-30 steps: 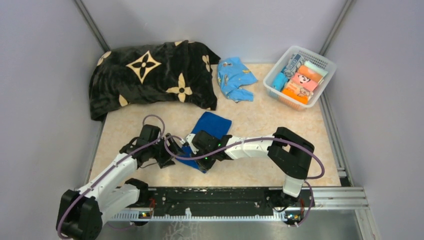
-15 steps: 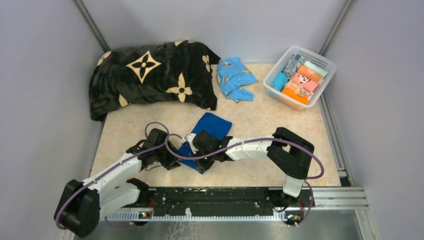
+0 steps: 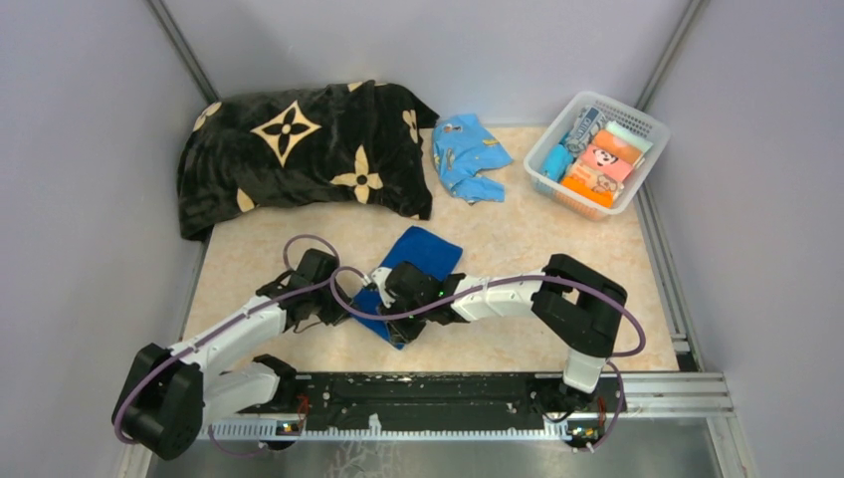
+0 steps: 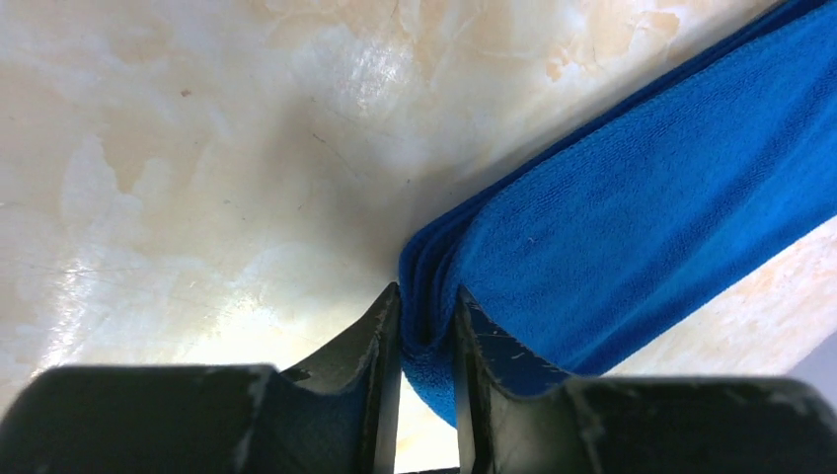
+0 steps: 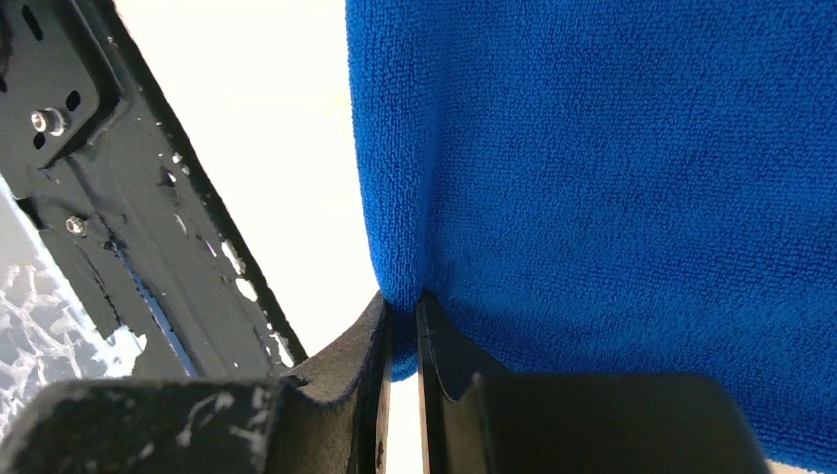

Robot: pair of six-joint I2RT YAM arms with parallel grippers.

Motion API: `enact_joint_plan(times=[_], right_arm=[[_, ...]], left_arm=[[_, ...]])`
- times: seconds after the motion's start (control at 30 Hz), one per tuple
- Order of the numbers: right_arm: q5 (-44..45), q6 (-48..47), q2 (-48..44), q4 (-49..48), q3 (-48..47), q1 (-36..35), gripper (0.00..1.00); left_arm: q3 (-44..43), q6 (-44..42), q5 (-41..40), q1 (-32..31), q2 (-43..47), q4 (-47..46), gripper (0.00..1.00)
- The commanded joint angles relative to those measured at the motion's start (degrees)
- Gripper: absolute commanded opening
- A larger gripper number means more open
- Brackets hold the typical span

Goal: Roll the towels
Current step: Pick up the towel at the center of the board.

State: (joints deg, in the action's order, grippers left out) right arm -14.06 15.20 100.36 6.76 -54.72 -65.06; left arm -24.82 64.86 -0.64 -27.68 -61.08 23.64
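Beige marbled counter (image 3: 557,249) between grey walls (image 3: 90,199). Far left, heaped black flowered blanket (image 3: 299,149). Mid-counter, folded blue towel (image 3: 428,249), flat. At the back right, white basket (image 3: 553,127); beside the blanket, crumpled turquoise towel (image 3: 468,154). Left jaws closing on the blue towel's folded edge, right jaws clenched on its near edge.

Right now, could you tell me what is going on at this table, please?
Both arms are working on the blue towel lying near the middle of the table. The left end effector is closing on a folded corner of it, and the right end effector is shut on an edge close by. The towel lies mostly flat, not yet rolled. A turquoise towel and a black blanket sit at the back, away from both arms.
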Motion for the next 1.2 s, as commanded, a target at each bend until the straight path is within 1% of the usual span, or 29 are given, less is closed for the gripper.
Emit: enact_joint_plan(times=[0.0,0.2,0.4,0.43,0.63,0.73,0.87,1.03,1.17], right_arm=[[-3.84,1.33,-2.12,-1.11,0.98,0.38,0.12],[-11.89,5.15,-2.31,-5.52,2.7,4.1,0.12],[-22.57,9.84,0.15,-9.08,2.56,8.74,0.12],[-24.39,10.79,0.71,-9.88,2.64,9.7,0.11],[-32.2,13.99,4.43,-10.57,1.37,14.27,0.11],[-34.33,15.13,6.19,-11.38,1.28,15.84,0.1],[-34.67,15.21,8.25,-10.52,0.94,17.24,0.1],[-34.54,14.82,9.97,-9.57,0.08,17.67,0.1],[-33.63,14.27,10.08,-8.35,-0.48,17.85,0.1]], left_arm=[[-2.62,-1.52,-5.67,-0.31,-0.61,2.73,0.28],[-5.14,-4.84,-6.64,-0.2,-1.61,3.77,0.27],[-6.38,-6.95,-7.24,-0.09,-1.63,5.27,0.42],[-6.49,-7.28,-7.23,-0.09,-1.14,5.76,0.46],[-7.81,-8.58,-9.3,0.12,5.06,13.06,0.67],[-7.42,-8.49,-8.98,0.14,8.6,15.79,0.73],[-5.45,-8.35,-5.45,0.12,12.11,15.73,0.74],[-1.39,-8.5,2.57,0.16,12.16,8.64,0.74],[0.45,-7.89,4.61,0.21,11.21,4.41,0.73]])
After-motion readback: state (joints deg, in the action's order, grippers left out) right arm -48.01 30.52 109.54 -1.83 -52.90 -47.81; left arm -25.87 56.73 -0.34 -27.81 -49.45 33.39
